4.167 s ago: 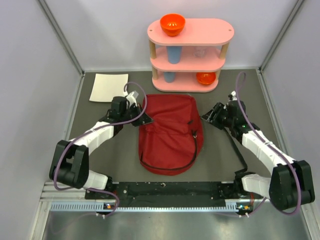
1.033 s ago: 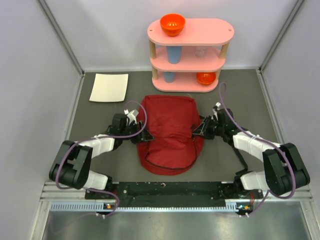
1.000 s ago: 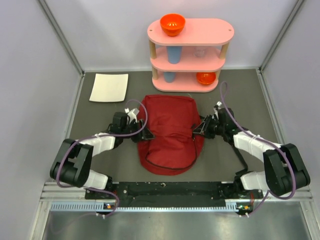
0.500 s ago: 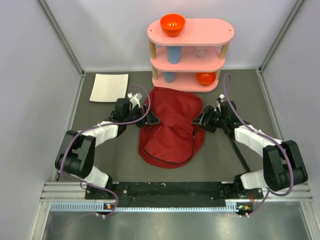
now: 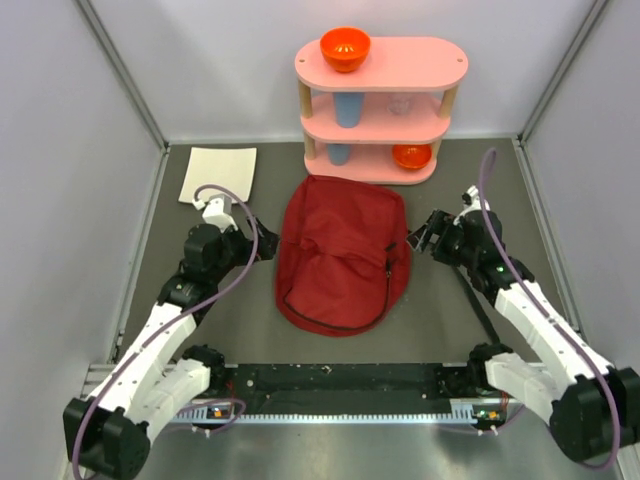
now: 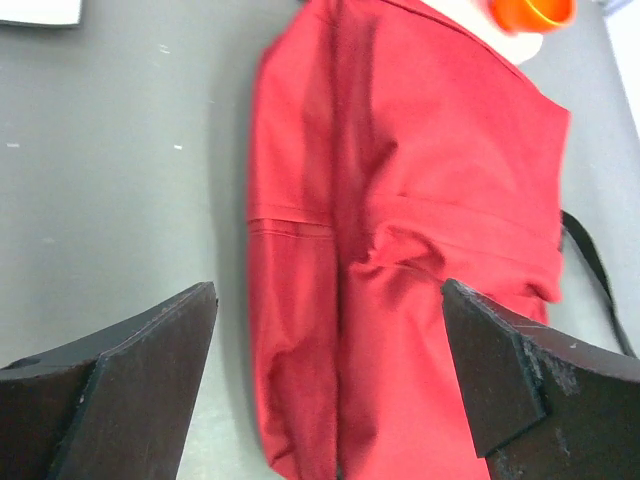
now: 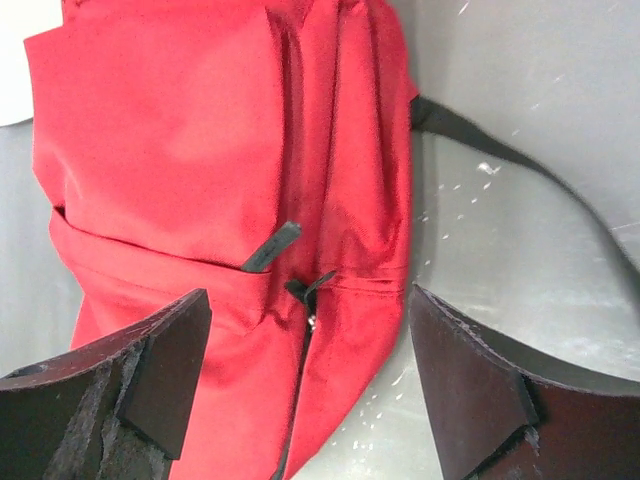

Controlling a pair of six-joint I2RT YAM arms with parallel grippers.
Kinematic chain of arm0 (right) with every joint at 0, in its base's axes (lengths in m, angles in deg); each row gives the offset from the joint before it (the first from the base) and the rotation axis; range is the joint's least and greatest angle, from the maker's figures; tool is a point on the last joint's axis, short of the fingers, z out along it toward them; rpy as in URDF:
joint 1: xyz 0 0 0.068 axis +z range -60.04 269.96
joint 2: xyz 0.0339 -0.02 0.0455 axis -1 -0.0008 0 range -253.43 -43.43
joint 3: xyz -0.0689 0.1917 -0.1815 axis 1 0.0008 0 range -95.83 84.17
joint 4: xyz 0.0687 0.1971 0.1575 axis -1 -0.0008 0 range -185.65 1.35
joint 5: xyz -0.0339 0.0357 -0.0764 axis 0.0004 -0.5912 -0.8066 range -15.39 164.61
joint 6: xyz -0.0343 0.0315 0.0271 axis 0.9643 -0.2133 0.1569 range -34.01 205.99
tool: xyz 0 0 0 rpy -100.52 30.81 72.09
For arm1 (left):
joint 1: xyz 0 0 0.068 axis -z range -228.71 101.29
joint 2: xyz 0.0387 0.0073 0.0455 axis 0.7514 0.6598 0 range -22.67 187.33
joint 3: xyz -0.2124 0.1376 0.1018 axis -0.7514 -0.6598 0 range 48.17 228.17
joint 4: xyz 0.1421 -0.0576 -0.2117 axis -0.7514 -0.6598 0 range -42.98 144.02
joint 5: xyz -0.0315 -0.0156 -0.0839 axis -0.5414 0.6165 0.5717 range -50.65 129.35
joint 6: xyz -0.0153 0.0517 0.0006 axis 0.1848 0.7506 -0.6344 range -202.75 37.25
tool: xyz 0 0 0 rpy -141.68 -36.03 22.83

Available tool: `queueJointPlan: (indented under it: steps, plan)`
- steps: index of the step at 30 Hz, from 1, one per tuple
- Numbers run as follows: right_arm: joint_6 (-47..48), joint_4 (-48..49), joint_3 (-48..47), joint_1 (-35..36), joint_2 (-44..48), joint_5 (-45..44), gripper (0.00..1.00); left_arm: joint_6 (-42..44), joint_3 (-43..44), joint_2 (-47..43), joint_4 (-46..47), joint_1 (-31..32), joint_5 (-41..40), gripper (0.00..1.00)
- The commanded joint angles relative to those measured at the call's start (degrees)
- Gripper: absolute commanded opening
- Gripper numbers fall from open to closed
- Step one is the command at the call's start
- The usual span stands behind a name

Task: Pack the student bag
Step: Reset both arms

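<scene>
- Student bag (image 5: pixel 340 255) lies flat in the middle of the table, just near of the pink shelf (image 5: pixel 380 110) and between my two grippers
- From overhead, its long axis runs near to far: the squarer end points far, at the shelf, and the rounded end with the curved black zipper line points near, at the arm bases
- Only the overhead view gives me the whole outline, plus the white sheet (image 5: pixel 218 175) far-left and the orange bowl (image 5: pixel 345 47) on top of the shelf
- Left gripper (image 5: pixel 260 243) sits just beside the bag's left edge; its wrist camera shows the fingers spread wide, nothing between them, red fabric creased and folded below
- Right gripper (image 5: pixel 425 235) sits just beside the bag's right edge, fingers likewise parted and holding nothing
- The right wrist camera picks up what I cannot read from above: a black zipper pull (image 7: pixel 270 247) lying on the fabric and a black strap (image 7: pixel 510 160) running off the bag's side across the bare table
</scene>
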Motion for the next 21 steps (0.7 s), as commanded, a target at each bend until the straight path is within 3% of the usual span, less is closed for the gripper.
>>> queueJointPlan:
  steps: [1, 8, 12, 16, 21]
  plan:
    - [4.4, -2.0, -0.3, -0.4, 5.8, -7.6, 0.83, 4.5, 1.2, -2.0, -6.9, 0.0, -11.9, 0.99]
    - [13.1, -3.0, -4.0, -0.3, 7.9, -9.4, 0.99, 6.9, 4.9, 3.3, -9.4, -1.2, -12.4, 0.99]
    - [17.0, -6.3, -7.0, 0.3, 5.3, -8.5, 0.99, 4.8, 5.0, 4.9, -7.4, -3.9, -9.9, 0.99]
    - [17.5, -10.0, -10.0, 1.0, 3.0, -8.5, 0.99, 2.4, 2.6, 4.6, -3.3, -8.8, -1.6, 0.99]
    - [16.8, -10.0, -9.3, 1.0, 2.3, -9.0, 0.99, 3.1, 5.0, 4.6, -8.0, -10.1, -1.4, 0.96]
